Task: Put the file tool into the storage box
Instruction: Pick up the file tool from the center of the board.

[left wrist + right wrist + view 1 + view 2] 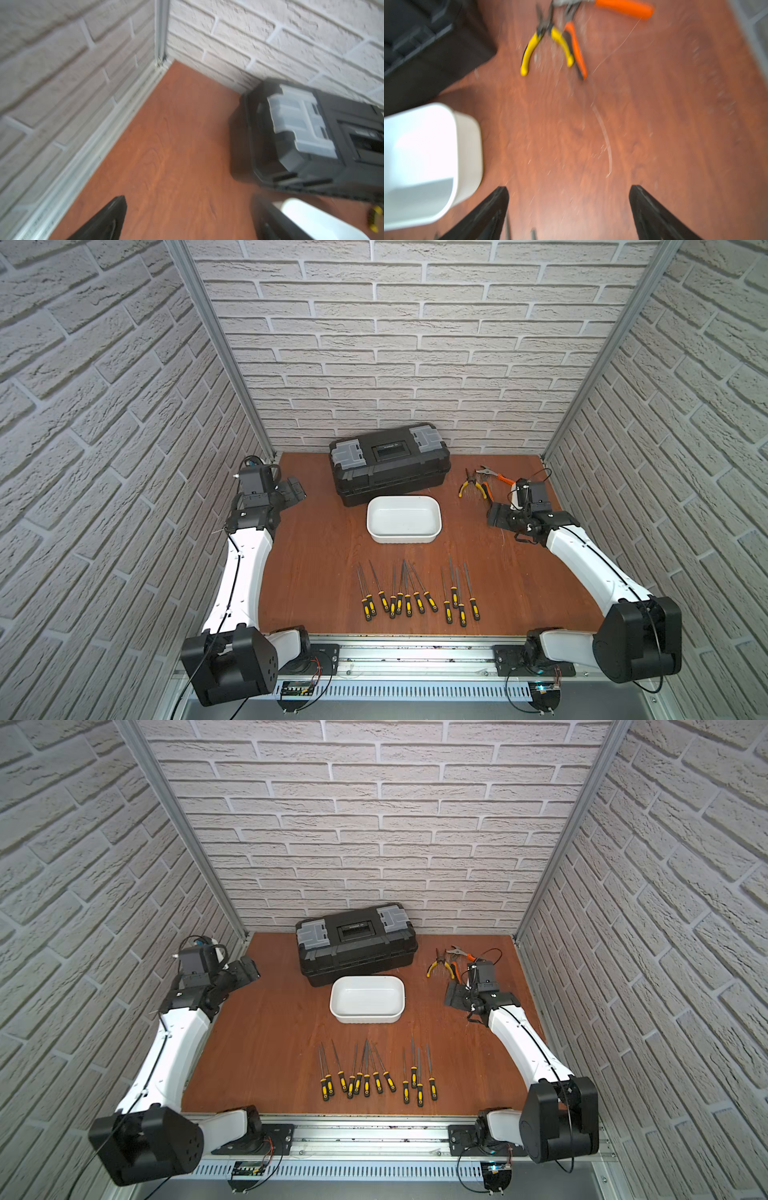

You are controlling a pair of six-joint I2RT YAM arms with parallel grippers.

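Now: two arms reach in from the front edge, one along each side of the brown table [316, 547].
Files [408, 605]: many thin files with yellow and black handles lie flat in a row near the front edge of the table. Their handles point to the front and their tips point to the back. Some in the big bunch cross or touch. Four lie a little apart on the right.
Storage box [403, 517]: a white box with round corners and an open top sits in the middle of the table. It is well apart from the files and just in front of the toolbox.
Toolbox [390, 466]: black with grey clips, lid down, at the back by the brick wall.
Pliers: a yellow pair [471, 486] and an orange pair [498, 477] lie side by side at the back right.
Left hand [295, 489]: at the far left, well apart from the toolbox. Its fingers [108, 218] are spread wide and it grasps nothing.
Right hand [498, 515]: to the right of the storage box, near the pliers. Its fingers [488, 212] are spread wide, with only table between them.
Blur: both wrist views are smeared.
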